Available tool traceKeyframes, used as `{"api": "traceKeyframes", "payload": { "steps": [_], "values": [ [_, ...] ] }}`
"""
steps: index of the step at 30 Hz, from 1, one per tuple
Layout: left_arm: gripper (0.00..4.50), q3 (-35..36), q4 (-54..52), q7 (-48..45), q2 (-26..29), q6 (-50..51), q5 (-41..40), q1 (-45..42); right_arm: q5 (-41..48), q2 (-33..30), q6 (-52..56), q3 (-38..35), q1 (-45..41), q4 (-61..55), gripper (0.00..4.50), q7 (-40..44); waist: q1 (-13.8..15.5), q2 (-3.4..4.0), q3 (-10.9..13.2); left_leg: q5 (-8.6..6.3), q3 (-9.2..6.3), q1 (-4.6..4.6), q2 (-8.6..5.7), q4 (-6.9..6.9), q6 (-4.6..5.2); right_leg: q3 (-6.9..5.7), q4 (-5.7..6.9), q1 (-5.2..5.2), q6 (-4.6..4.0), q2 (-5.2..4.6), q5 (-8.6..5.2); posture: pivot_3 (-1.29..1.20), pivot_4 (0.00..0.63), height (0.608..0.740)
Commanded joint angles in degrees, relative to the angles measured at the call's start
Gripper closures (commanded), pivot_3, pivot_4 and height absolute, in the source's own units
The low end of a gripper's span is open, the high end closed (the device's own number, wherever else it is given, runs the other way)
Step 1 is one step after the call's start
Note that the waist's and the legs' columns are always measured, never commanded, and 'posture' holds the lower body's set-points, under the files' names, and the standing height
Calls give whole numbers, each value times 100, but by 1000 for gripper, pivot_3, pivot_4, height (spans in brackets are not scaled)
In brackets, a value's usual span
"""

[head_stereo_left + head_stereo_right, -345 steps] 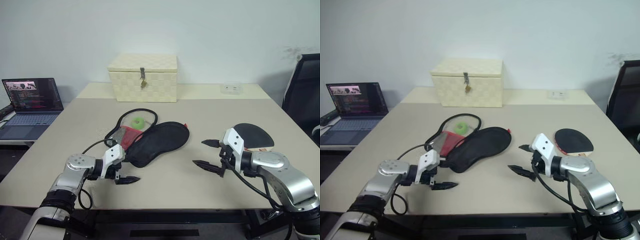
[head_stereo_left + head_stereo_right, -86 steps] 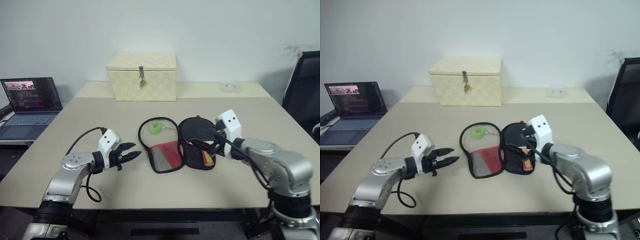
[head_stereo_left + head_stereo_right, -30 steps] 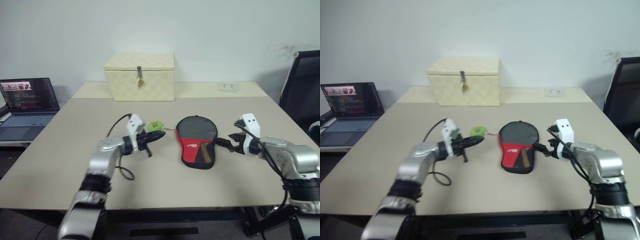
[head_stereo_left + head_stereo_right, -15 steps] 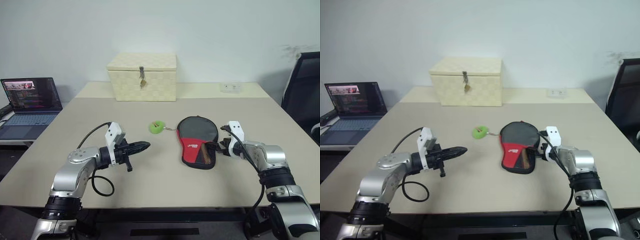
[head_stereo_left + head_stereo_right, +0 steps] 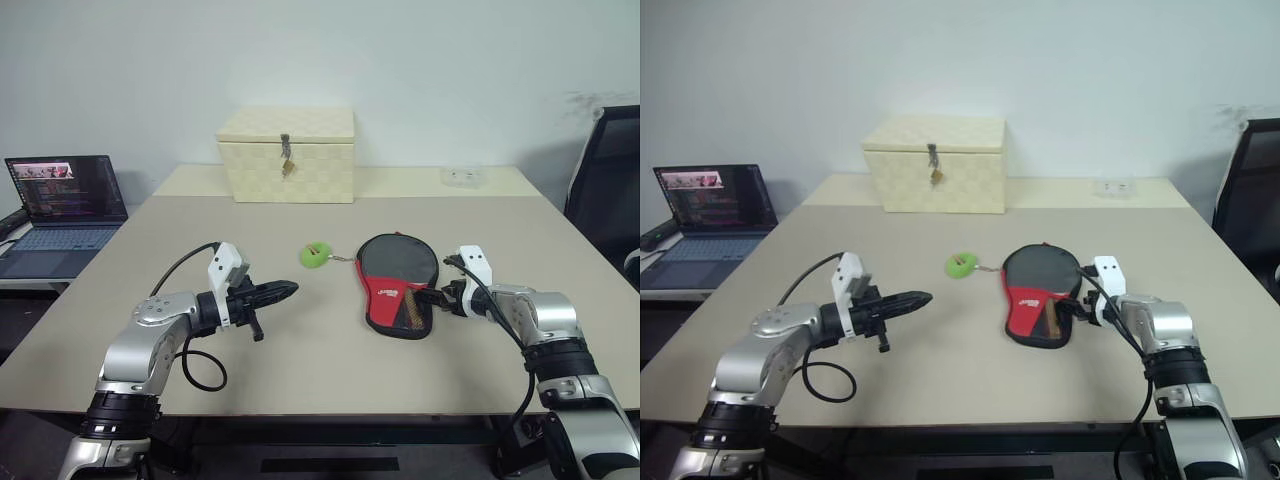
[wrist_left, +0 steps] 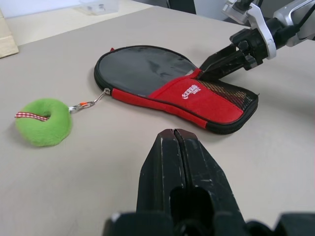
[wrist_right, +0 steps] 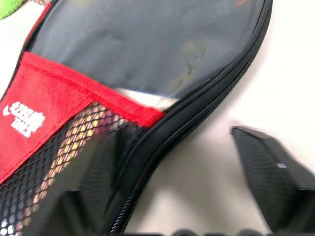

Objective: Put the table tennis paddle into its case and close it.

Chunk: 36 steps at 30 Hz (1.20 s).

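Observation:
The case (image 5: 395,270) lies folded shut mid-table, black on top with a red lower part and mesh pocket (image 6: 229,93). The paddle is hidden inside; a light brown strip shows through the mesh (image 5: 409,312). A green fuzzy tag (image 5: 313,255) hangs from the zipper pull to the case's left. My right gripper (image 5: 432,297) is open at the case's right edge, one finger (image 7: 268,167) on the table beside the zipper rim and the other over the mesh. My left gripper (image 5: 290,289) is shut on nothing, hovering left of the tag; its closed fingers (image 6: 173,147) point towards the case.
A cream woven latched box (image 5: 286,155) stands at the back of the table (image 5: 180,230). An open laptop (image 5: 62,200) sits on a lower surface to the left. A black chair (image 5: 605,180) is at the right, and a small clear holder (image 5: 462,176) at the far edge.
Over the last second my left gripper stayed nearly still, left of the green tag. My right gripper came down to the case's right edge. Before that, the case lay open.

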Motion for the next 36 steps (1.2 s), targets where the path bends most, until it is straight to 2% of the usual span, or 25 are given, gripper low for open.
{"api": "traceKeyframes", "payload": {
  "steps": [1,5,9,13,16,20,30,36],
  "values": [
    [4500,49,-267,24,62,-53,-88,-70,21,158,186,89,121,-130,1934,-14,-3,0,0,0,0,1,1,0,0,0,0,0,0,0,0,0,150,740],
    [4500,50,-272,23,80,-59,-81,-60,-4,315,151,68,51,6,3328,-18,-16,-2,-3,0,3,4,2,0,0,3,1,0,0,0,0,0,150,740],
    [4500,46,-277,11,98,-52,-84,-49,-15,487,-29,43,-168,401,4483,51,-49,-4,-4,0,3,32,1,-1,0,3,0,30,0,0,0,0,150,740],
    [4500,32,-337,-144,170,43,-185,10,88,665,-83,176,-429,636,4483,417,-137,-4,-4,-1,3,63,1,-2,1,3,-3,61,0,2,-1,0,150,740],
    [4500,53,-510,-405,330,235,-397,161,237,804,190,354,-479,297,4483,713,-213,-4,-4,-2,6,77,2,-13,1,8,-5,69,-4,4,-4,0,150,740],
    [4500,58,-796,-691,583,460,-630,438,301,981,556,439,-393,-197,4483,710,-285,-3,-3,-2,0,79,13,-31,1,5,-7,66,-18,11,-11,0,150,740],
    [4500,68,-1345,-981,913,843,-1034,952,835,1260,1951,586,475,-2291,4483,544,-276,-2,-3,-2,-11,75,31,-66,0,2,-33,60,-28,16,-17,0,150,740],
    [4500,93,-1618,-1282,1248,947,-1234,1289,1188,1013,2542,609,1075,-3330,4483,555,-250,-2,-2,-2,-12,75,27,-77,0,3,-40,59,-30,12,-20,0,150,740]
  ]
}}
